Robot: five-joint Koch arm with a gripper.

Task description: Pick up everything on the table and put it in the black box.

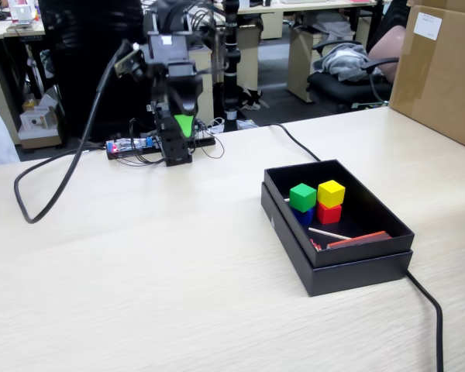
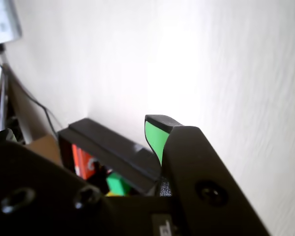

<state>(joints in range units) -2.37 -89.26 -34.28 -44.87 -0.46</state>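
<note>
**A:** How far along? I count four cubes, one each: green cube, yellow cube, red cube, blue cube, all piled in the black box at about 4 o'clock on the tabletop.

**B:** Looks done to me, no cubes left out. The pincer is parked at 11 o'clock holding nothing (can't tell if it's parted or closed).

Fixed view: even, soft office light, faint shadows. Wrist view: tabletop blown out white, my fingers dark, close and blurred.
</note>
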